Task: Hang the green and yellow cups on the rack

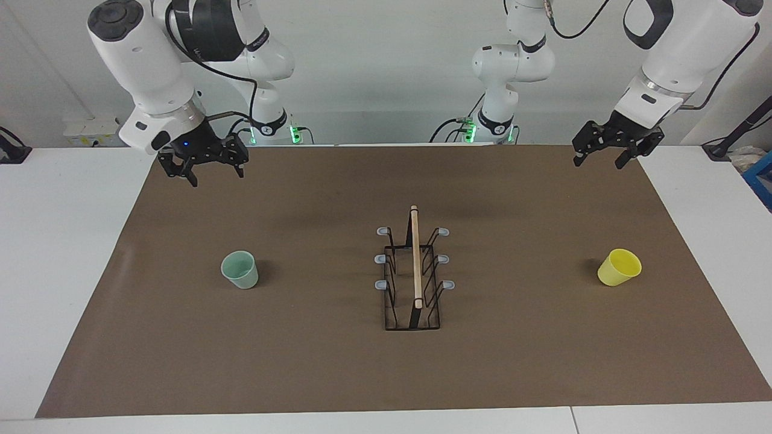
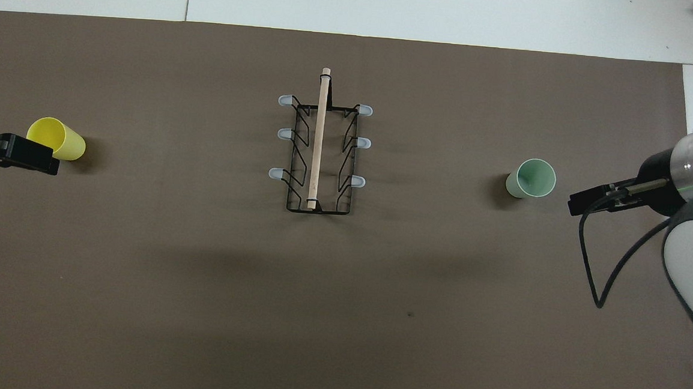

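Observation:
The pale green cup (image 1: 240,269) stands upright, mouth up, on the brown mat toward the right arm's end; it also shows in the overhead view (image 2: 531,178). The yellow cup (image 1: 619,267) stands upright toward the left arm's end (image 2: 58,139). The black wire rack (image 1: 413,271) with its wooden top bar and grey-tipped pegs stands mid-table between them (image 2: 320,151); nothing hangs on it. My right gripper (image 1: 216,175) is open and empty, raised over the mat near the pale green cup. My left gripper (image 1: 600,161) is open and empty, raised likewise (image 2: 24,155) near the yellow cup.
A brown mat (image 1: 301,361) covers most of the white table (image 1: 60,271). Green-lit arm bases and cables stand at the robots' end. A blue object (image 1: 761,178) sits at the table's edge past the left arm's end.

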Controlling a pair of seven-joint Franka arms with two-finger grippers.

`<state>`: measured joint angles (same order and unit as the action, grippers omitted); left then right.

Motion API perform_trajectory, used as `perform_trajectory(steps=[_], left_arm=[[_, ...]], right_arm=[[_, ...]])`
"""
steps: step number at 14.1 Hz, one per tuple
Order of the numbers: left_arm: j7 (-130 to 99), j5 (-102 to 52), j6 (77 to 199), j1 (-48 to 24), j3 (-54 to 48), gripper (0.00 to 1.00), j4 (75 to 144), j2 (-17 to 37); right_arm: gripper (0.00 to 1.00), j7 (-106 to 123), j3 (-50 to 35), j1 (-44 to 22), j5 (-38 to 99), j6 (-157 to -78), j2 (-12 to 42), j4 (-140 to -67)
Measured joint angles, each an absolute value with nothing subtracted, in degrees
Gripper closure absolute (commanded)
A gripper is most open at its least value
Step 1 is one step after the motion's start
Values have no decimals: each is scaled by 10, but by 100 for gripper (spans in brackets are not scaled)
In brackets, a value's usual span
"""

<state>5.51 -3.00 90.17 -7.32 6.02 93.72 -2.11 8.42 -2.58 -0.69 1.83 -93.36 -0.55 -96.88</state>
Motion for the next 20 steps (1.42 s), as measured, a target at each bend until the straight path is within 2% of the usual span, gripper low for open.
perform_trajectory(steps=[15, 20], left_arm=[[1, -33, 887, -72, 71, 0, 942, -25], [-63, -71, 887, -72, 108, 0, 927, 10]], right_arm=[[0, 89, -26, -11, 5, -940, -5, -971], [0, 89, -26, -11, 5, -966, -5, -987]])
